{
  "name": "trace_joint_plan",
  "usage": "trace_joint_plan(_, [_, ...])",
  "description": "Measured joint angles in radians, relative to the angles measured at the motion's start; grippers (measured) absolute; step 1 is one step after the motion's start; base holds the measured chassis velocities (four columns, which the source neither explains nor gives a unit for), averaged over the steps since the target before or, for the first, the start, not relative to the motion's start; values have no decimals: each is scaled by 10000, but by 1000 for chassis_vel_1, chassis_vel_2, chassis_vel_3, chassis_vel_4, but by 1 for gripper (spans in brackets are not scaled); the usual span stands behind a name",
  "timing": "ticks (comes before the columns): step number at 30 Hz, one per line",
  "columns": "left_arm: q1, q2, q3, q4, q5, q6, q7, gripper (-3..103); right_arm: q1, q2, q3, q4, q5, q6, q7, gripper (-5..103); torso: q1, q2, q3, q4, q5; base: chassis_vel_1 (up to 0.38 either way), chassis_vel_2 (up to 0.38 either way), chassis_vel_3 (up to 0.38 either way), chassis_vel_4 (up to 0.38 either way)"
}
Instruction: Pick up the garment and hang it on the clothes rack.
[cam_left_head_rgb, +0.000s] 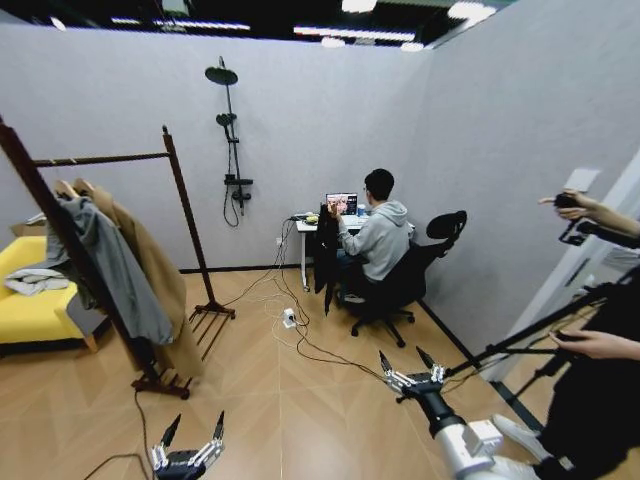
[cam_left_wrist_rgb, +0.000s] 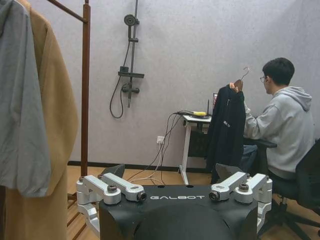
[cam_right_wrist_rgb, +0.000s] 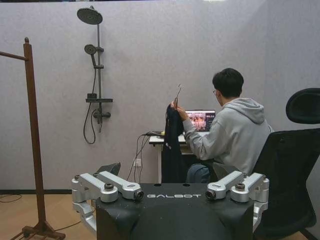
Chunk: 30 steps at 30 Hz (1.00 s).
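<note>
Black jacket (cam_left_wrist_rgb: 226, 131): on a hanger, held up by its wooden part in the hand (cam_right_wrist_rgb: 174, 104) of a person seated in a black office chair (cam_left_head_rgb: 405, 280) at a small white desk (cam_left_head_rgb: 306, 226) against the far wall. It hangs straight down beside the desk, clear of both grippers and well apart from the rack.

Clothes rack (cam_left_head_rgb: 183, 205): dark reddish-brown wood, two posts joined by one horizontal rail, slatted base on the wooden floor, standing on the robot's left. A grey hooded jacket (cam_left_head_rgb: 105, 265) and a long tan coat (cam_left_head_rgb: 155, 275) hang side by side from the rail. The left wrist view shows these two close by, with one post (cam_left_wrist_rgb: 85, 90) just beyond them.

Left gripper (cam_left_head_rgb: 188, 445): low in the head view, near the rack's base, fingers spread apart, holding nothing.

Right gripper (cam_left_head_rgb: 409, 369): raised over the floor, pointed toward the seated person, fingers spread apart, holding nothing.

Other items: open laptop (cam_right_wrist_rgb: 199, 120) on the desk; wall-mounted shower set (cam_right_wrist_rgb: 92, 75) between rack and desk; yellow sofa (cam_left_head_rgb: 25, 300) behind the rack; cables (cam_left_head_rgb: 300, 340) trailing across the floor from the desk.
</note>
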Motion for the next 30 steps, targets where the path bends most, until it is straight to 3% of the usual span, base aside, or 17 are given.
trace_joint_plan(30, [-1, 0, 0, 0, 0, 0, -1, 100, -37, 125, -310, 206, -276, -82, -21, 100, 0, -1, 1, 1, 2, -347, 348, 349, -348])
